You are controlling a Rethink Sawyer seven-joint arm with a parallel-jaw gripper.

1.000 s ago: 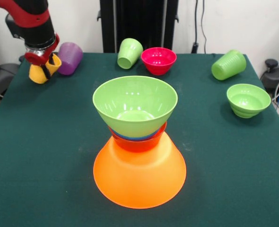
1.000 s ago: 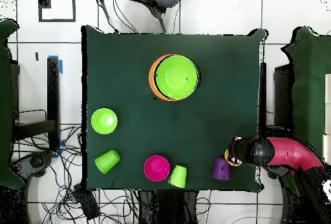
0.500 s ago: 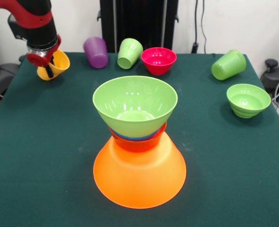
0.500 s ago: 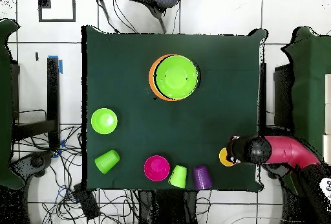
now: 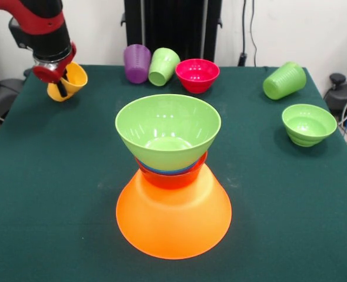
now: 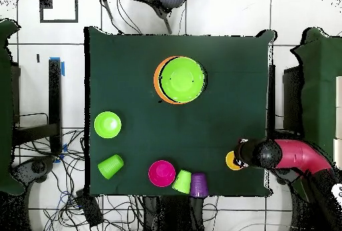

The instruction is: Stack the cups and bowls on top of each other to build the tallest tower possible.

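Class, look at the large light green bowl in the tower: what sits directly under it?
Under the large light green bowl a thin blue rim shows, then a red-orange bowl on the upturned orange bowl. Their insides are covered.

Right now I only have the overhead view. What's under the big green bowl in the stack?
Observer: A blue bowl, only a sliver of rim showing, then a red-orange bowl, all on an upside-down orange bowl.
Operator: Is the yellow cup upright in the hand?
Observer: No. It hangs tilted, mouth partly up, with the hand pinching its wall, one finger inside.
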